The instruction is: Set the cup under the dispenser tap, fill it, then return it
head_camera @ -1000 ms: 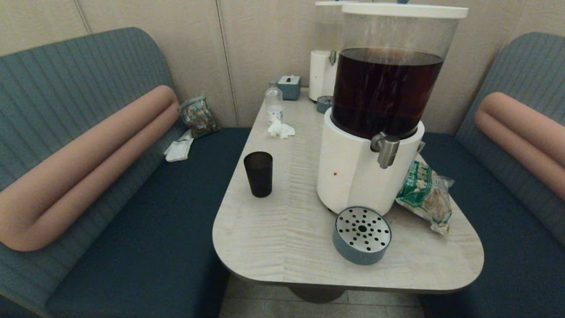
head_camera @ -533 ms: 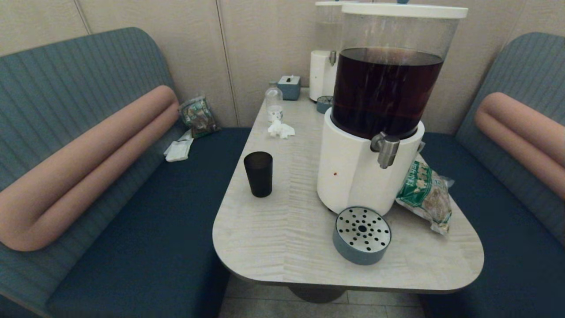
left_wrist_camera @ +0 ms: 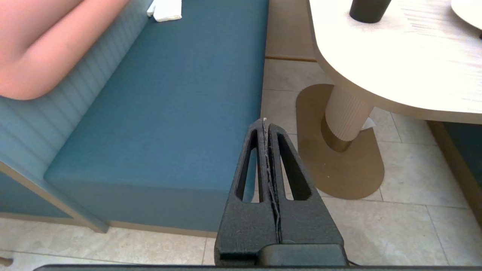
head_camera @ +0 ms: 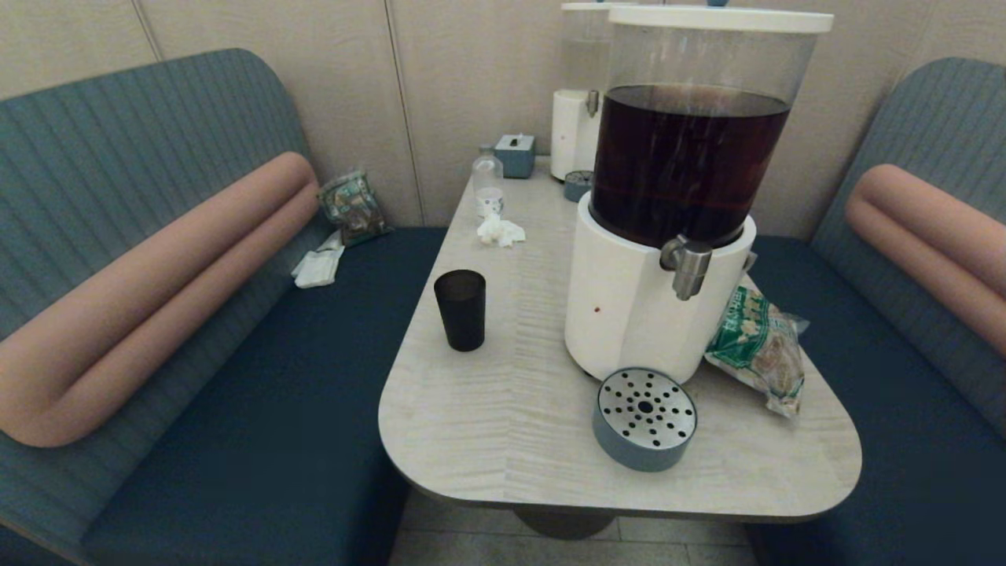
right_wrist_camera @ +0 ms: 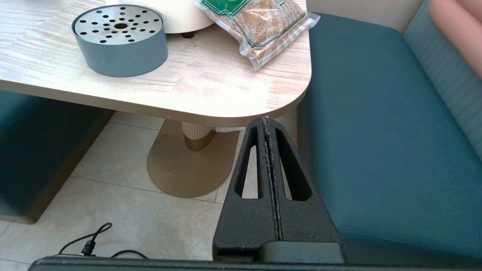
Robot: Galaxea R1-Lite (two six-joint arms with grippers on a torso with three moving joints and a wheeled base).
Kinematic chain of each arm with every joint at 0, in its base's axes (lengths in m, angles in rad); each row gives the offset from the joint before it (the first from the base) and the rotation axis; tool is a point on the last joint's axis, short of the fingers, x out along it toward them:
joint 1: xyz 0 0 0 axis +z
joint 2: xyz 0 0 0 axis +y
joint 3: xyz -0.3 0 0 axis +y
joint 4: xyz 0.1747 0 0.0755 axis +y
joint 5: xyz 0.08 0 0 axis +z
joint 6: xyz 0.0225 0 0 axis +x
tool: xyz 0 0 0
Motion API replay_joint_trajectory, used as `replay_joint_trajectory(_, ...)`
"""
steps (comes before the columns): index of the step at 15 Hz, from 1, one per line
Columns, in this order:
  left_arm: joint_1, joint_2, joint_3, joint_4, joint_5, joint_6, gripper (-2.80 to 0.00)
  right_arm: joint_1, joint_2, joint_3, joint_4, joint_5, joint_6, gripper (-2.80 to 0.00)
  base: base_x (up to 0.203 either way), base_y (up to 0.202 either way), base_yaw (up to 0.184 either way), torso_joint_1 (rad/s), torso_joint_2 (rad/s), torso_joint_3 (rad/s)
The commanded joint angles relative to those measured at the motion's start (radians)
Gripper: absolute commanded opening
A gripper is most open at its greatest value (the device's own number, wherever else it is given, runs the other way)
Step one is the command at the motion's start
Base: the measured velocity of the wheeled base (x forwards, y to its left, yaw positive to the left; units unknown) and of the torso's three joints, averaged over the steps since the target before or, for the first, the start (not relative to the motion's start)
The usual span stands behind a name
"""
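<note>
Floor tiles lie below both parked arms: left gripper (left_wrist_camera: 266, 121) and right gripper (right_wrist_camera: 266, 119) low off desk (head_camera: 503, 424), fingers pressed together, empty; cup (head_camera: 460, 309) untouched.

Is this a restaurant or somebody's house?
Probably a restaurant or café booth. Padded teal bench seats face each other across a pale wood-grain table, and on it stands a big clear drink dispenser of dark brown liquid with a steel tap for self-service.
</note>
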Motion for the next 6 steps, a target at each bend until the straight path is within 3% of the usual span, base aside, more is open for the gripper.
replay_joint_trajectory(1,0.000,0.002,-0.001,0.000,0.000,0.001,-2.80,0.000,0.001,0.000,0.000,-0.001,-0.001,-2.80,0.000,0.000,0.000,0.000,0.00,0.000)
replay_joint_trajectory(6,0.000,0.002,-0.001,0.000,0.000,0.000,-2.80,0.000,0.001,0.001,-0.002,-0.005,0.027,-2.80,0.000,0.000,0.000,0.000,0.00,0.000)
